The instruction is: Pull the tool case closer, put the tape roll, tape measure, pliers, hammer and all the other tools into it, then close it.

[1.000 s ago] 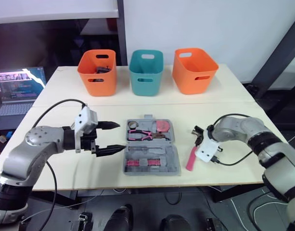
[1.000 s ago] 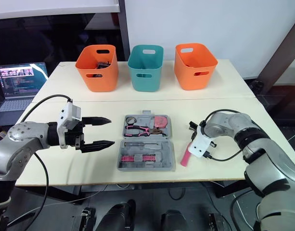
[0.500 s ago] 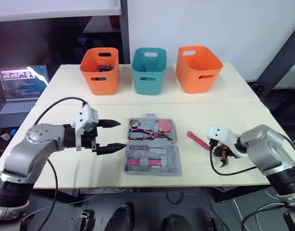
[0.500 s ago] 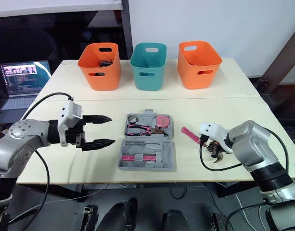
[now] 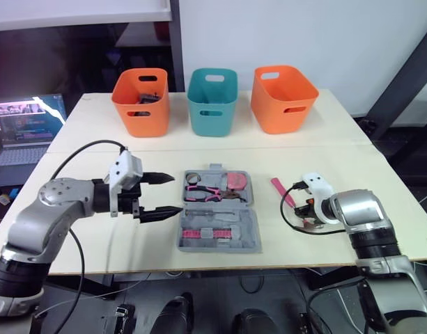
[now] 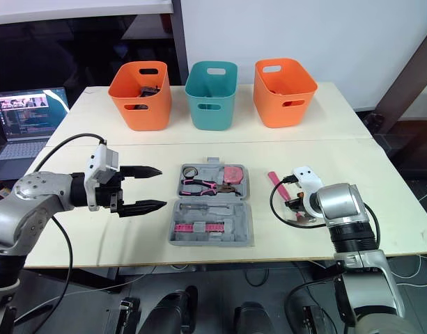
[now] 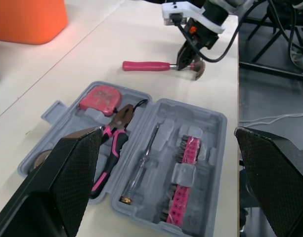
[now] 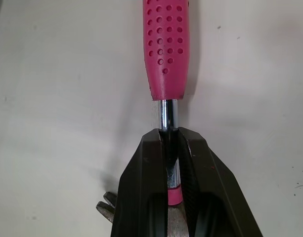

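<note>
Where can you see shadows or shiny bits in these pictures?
Right wrist view: the metal neck of the hammer gleams where the right hand grips it, and a soft shadow lies on the table beside that hand. Left eye view: the laptop screen glows in the dim corner.

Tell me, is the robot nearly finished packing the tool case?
Not quite. Done: the tape roll, tape measure and pliers lie in the open tool case. In hand: the right gripper is shut on the hammer at its metal shaft, on the table beside the case. Left: put the hammer in and close the lid. The left gripper hovers open on the case's other side.
</note>
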`<state>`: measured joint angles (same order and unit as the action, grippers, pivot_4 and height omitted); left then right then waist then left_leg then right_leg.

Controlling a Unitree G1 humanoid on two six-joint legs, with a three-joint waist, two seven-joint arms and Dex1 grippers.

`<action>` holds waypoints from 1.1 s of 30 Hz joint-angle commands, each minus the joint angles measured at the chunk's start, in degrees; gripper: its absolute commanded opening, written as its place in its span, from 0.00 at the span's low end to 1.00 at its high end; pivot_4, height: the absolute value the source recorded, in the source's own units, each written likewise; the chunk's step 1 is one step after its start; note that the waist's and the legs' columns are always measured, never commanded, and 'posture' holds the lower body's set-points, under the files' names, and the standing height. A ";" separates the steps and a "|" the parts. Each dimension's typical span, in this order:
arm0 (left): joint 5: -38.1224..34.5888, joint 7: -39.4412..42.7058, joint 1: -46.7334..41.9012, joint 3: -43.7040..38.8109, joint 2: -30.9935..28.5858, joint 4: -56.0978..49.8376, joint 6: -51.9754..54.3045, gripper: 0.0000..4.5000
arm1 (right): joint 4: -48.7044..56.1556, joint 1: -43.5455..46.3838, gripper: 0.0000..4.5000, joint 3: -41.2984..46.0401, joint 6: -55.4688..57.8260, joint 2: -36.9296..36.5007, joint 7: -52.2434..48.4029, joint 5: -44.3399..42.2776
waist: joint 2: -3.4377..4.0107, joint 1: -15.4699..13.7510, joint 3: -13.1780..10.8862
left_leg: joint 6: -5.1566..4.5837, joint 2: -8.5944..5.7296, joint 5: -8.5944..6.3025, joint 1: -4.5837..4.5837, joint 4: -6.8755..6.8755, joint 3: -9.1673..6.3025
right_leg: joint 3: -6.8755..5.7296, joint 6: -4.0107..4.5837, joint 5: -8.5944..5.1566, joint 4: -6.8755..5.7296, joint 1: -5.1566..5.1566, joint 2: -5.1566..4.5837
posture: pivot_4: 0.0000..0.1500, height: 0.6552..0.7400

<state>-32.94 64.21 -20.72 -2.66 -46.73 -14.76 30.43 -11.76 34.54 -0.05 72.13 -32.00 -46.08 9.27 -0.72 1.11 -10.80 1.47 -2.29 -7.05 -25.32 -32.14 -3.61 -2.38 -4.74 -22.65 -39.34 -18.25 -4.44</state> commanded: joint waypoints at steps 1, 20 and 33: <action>-0.16 0.28 -0.15 -0.81 -0.61 -1.59 -0.46 1.00 | 4.54 -0.33 0.38 1.68 -0.40 -0.62 1.62 -3.51 | 0.01 -0.15 -0.01 | -0.02 0.00 -0.01 -0.01 0.00 0.05 | 0.06 -0.02 0.01 0.00 -0.04 -0.01 | 1.00 1.00; 0.78 1.51 -1.67 0.70 0.00 0.76 -1.37 1.00 | 16.73 -18.75 0.92 10.10 -20.40 0.10 12.02 -12.31 | 0.04 -0.17 -0.03 | -0.16 0.04 -0.09 -0.03 -0.01 0.23 | 0.27 -0.07 0.03 0.00 -0.13 0.01 | 1.00 1.00; 1.00 1.66 -1.35 0.00 -0.40 0.62 -1.38 1.00 | 12.00 -19.80 0.18 10.40 -20.81 1.24 14.83 -16.61 | 0.04 -0.32 -0.03 | -0.16 0.04 -0.09 -0.03 -0.03 0.25 | 0.28 -0.07 0.03 0.01 -0.11 0.01 | 1.00 1.00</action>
<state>-31.83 65.83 -21.94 -1.16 -46.60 -13.44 29.82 -0.70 15.34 9.63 50.84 -30.43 -31.42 -6.48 -0.67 0.79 -10.83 1.31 -2.25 -7.15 -25.35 -32.17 -3.36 -2.10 -4.81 -22.62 -39.33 -18.36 -4.43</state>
